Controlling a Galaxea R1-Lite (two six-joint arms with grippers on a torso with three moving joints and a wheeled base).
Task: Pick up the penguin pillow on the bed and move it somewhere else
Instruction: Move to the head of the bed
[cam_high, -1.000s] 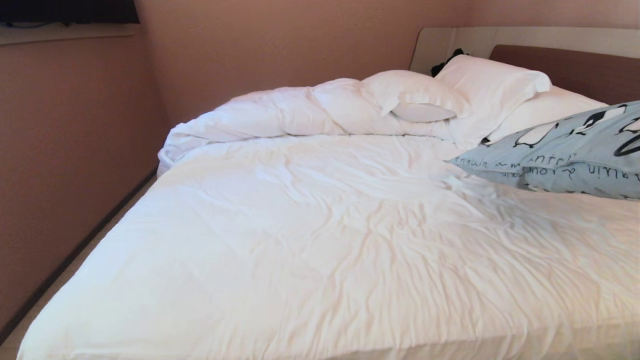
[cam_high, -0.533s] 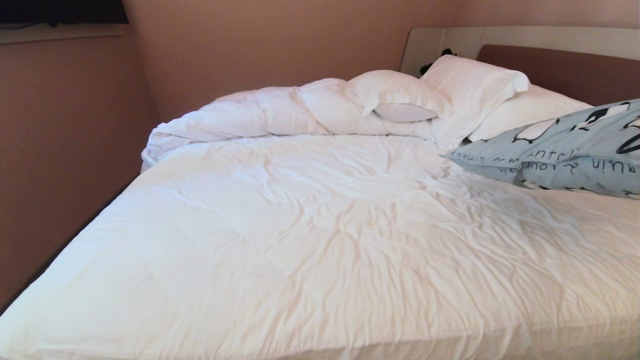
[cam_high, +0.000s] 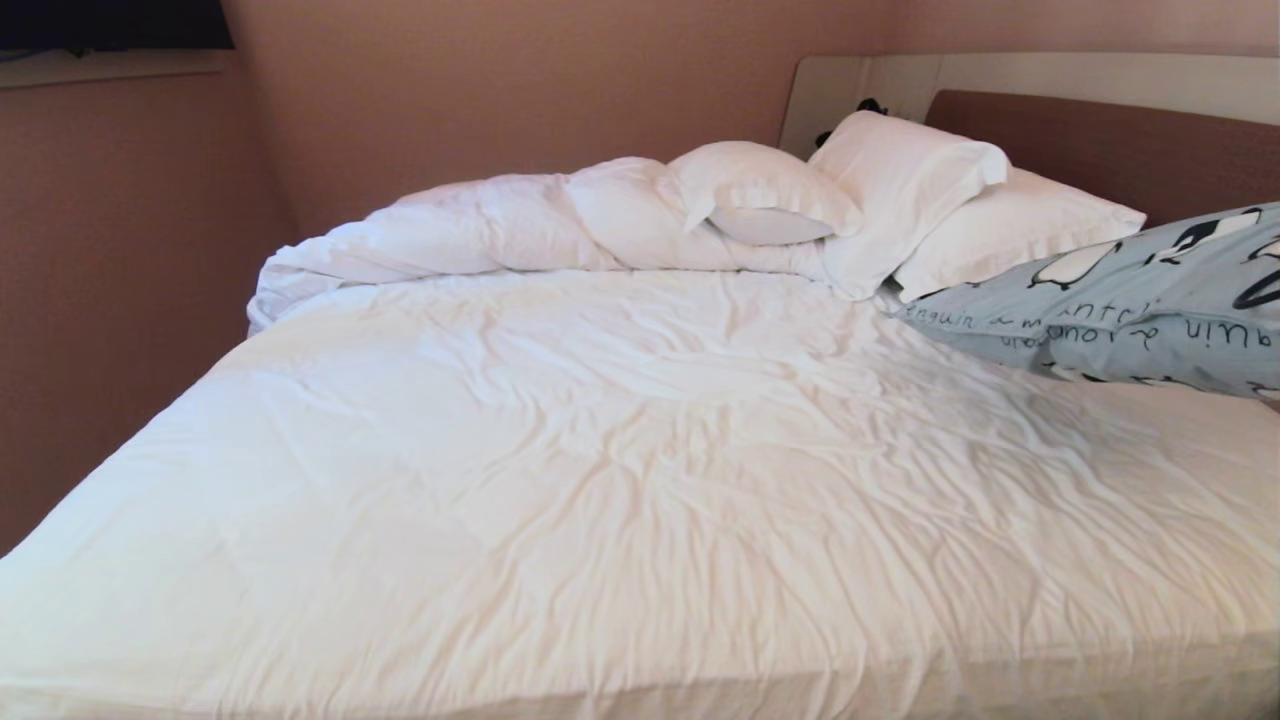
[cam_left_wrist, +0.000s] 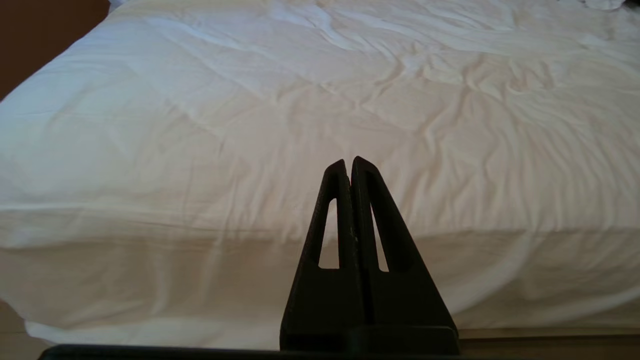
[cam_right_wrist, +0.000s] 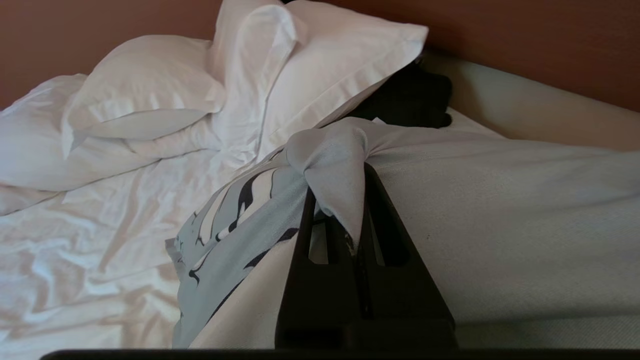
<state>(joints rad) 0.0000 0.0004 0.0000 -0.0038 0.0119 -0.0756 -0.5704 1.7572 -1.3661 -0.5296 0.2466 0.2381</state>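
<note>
R hand (cam_right_wrist: 350, 200) clamped on penguin pillow (cam_high: 1130, 300) corner over bed (cam_high: 600, 480); L hand (cam_left_wrist: 350, 165) closed, empty.

Right gripper (cam_right_wrist: 350, 200) clamped on bunched fabric of penguin pillow (cam_right_wrist: 500, 210), which fills the foreground; white pillows (cam_right_wrist: 310, 70) & dark object (cam_right_wrist: 410, 97) behind, wrinkled bed (cam_right_wrist: 75, 240) sheet alongside.
</note>
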